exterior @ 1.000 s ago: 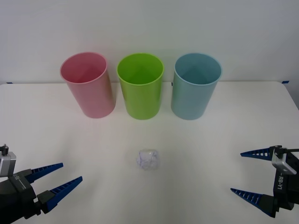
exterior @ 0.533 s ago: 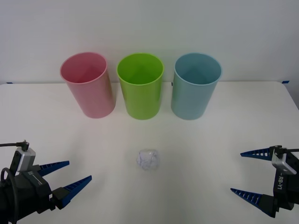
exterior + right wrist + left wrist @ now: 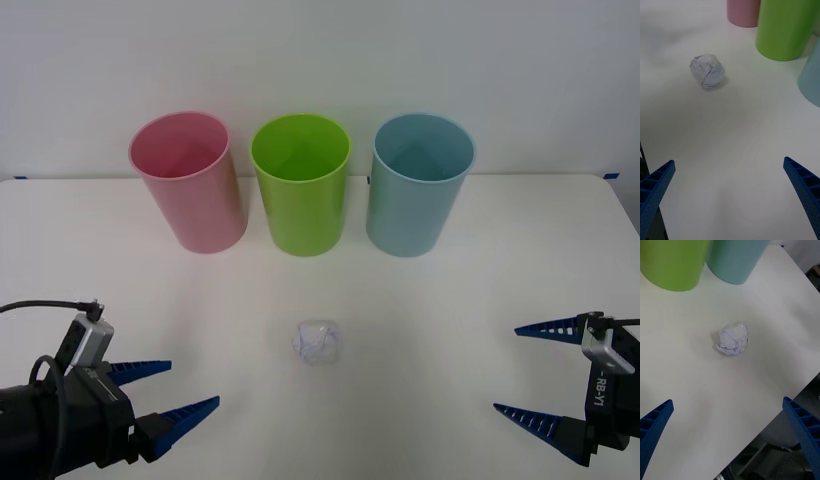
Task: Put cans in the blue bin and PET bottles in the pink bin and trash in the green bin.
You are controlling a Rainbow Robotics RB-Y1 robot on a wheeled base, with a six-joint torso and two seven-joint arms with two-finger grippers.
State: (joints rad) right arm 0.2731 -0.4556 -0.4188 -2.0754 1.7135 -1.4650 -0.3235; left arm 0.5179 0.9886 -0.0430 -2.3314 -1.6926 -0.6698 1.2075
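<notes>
Blue ribbed fingers of the left gripper (image 3: 172, 393) stand spread apart well above the near left of the table (image 3: 480, 290), pointing inward and slightly forward toward the trash (image 3: 317, 341), with bare tabletop between their tips and the wad; the black wrist body and a looping cable sit behind them at the picture's corner. At the near right the right gripper (image 3: 533, 372) is likewise spread wide, its fingers aimed leftward, well apart from the trash and holding nothing. White tabletop lies open on every side of the wad: it sits alone near the middle, nearer the robot than the three bins, roughly in line with the green bin (image 3: 300, 185). That bin stands in the centre of a row at the far side, the pink bin (image 3: 188, 182) to its left and the blue bin (image 3: 418, 185) to its right, all upright, close together but apparently not touching, with the wall behind them. The table's right edge shows in the left wrist view beyond the wad. The trash is a small, crumpled, whitish ball with darker creases, perhaps thin plastic, though the material is hard to tell; it rests on the surface untouched by either gripper.
</notes>
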